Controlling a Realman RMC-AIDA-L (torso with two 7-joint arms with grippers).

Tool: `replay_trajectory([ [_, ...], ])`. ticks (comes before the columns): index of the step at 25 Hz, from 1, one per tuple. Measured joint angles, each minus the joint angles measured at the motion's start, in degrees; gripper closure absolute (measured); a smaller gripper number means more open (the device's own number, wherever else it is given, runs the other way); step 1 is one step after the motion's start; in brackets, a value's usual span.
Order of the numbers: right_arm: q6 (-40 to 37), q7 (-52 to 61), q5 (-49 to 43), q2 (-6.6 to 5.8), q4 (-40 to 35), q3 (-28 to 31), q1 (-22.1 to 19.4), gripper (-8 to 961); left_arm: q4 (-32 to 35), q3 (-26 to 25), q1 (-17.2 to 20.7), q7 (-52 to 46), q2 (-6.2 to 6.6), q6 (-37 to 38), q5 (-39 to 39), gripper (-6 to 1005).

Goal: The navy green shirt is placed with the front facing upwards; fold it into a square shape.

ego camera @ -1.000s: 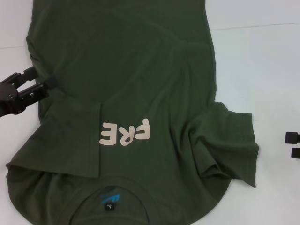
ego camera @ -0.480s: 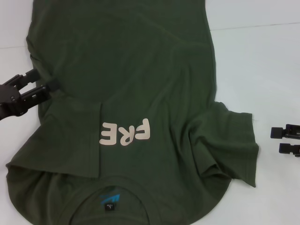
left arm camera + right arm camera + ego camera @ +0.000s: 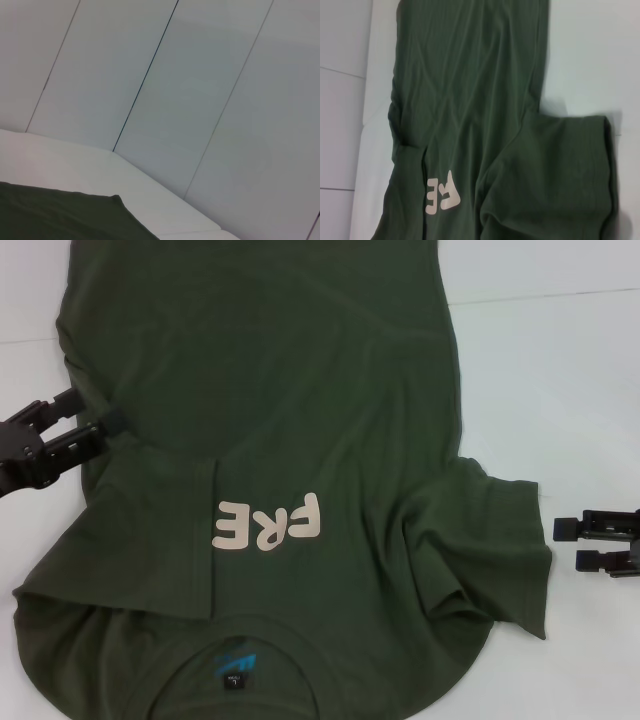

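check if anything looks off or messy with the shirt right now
The navy green shirt is not lying flat. Its sleeve on the robot's right is bunched into ridges beside the chest. The opposite side is folded over the front and hides part of the pale lettering. No damage shows.

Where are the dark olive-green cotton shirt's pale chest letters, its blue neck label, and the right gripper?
Pale block letters "FRE" (image 3: 268, 523): head view, on the middle letter.
Blue neck label (image 3: 234, 663): head view, inside the collar, on the label's middle.
Right gripper (image 3: 562, 543): head view, midway between its open fingertips, beside the sleeve.
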Motion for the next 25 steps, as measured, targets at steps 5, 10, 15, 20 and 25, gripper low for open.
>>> replay_trajectory([
  [5,0.6,0.5,-0.6,0.03,-0.1,-0.8,0.5,13,0.0,0.0,0.0,0.0,0.0,0.0,0.0,96],
  [10,2.3,0.6,-1.1,0.22,-0.2,-0.8,0.8,13,0.0,-0.1,0.0,0.0,0.0,-0.1,0.0,95],
  [15,3.3,0.3,-1.2,0.77,-0.2,-0.9,1.2,13,0.0,-0.3,0.0,0.0,0.04,-0.1,-0.2,96],
  [20,4.5,0.2,-1.3,1.15,-0.1,-1.9,1.5,13,0.0,-0.1,-0.1,0.0,0.08,-0.5,-0.3,95],
  [25,5.4,0.4,-1.3,1.53,0.0,-2.2,1.8,13,0.0,-0.1,-0.1,0.1,0.09,-0.9,-0.5,96],
])
